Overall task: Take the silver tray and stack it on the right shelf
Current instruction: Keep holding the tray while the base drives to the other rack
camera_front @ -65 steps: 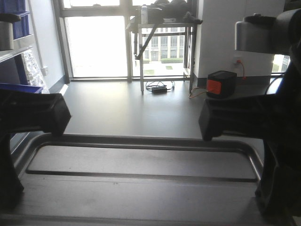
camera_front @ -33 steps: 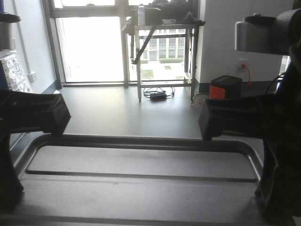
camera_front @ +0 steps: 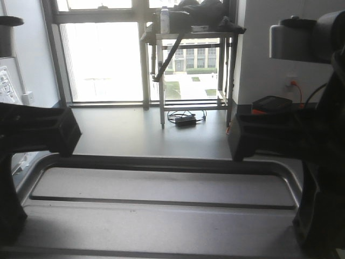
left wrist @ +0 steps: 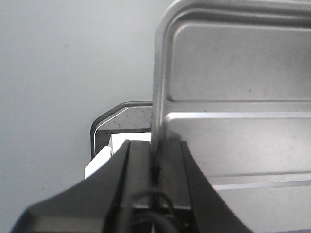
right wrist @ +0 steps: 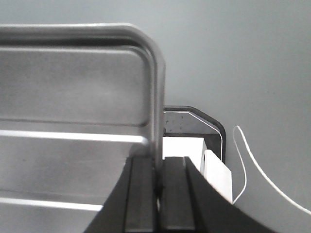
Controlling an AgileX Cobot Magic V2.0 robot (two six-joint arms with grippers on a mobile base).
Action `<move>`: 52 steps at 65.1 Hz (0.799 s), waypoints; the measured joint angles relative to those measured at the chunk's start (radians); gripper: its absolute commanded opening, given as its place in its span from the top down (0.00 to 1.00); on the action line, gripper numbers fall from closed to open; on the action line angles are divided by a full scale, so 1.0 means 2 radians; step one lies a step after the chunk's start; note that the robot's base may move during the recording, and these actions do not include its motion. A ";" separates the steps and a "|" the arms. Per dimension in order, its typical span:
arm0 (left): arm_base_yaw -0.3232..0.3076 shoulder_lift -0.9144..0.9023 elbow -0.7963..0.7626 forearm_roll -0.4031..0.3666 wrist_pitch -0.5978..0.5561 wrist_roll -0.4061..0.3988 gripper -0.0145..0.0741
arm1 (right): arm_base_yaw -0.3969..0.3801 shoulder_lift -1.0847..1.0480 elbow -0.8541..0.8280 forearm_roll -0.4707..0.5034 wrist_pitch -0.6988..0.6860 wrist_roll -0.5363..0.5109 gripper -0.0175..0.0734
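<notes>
The silver tray (camera_front: 161,189) fills the lower front view, held level above the floor, its two long ridges running left to right. My left gripper (camera_front: 21,162) is shut on its left rim and my right gripper (camera_front: 307,167) on its right rim. The left wrist view has the tray (left wrist: 233,73) with its rim pinched between the black fingers of the left gripper (left wrist: 156,160). Seen from the right wrist, the tray (right wrist: 73,82) has its rim clamped the same way by the right gripper (right wrist: 156,170). The right shelf is out of view.
A steel table (camera_front: 188,32) stands ahead against bright windows, with a cable bundle (camera_front: 183,118) on the floor under it. An orange-and-black box (camera_front: 272,102) sits by the right wall. A rack edge (camera_front: 8,91) shows at far left. Grey floor (left wrist: 48,73) lies below.
The view has closed in on the windows: the table looks larger, the orange box has slid right, and the left rack has mostly slipped out of frame. Both grippers keep the same hold on the tray.
</notes>
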 measured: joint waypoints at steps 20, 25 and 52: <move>0.000 0.000 0.000 0.000 0.000 0.000 0.95 | 0.000 0.000 0.000 0.001 0.001 0.000 0.74; 0.000 0.000 0.000 0.000 0.000 0.000 0.95 | 0.000 0.000 0.000 0.001 0.001 0.000 0.74; 0.000 0.000 0.000 0.000 0.000 0.000 0.95 | 0.000 0.000 0.000 0.001 0.001 0.000 0.74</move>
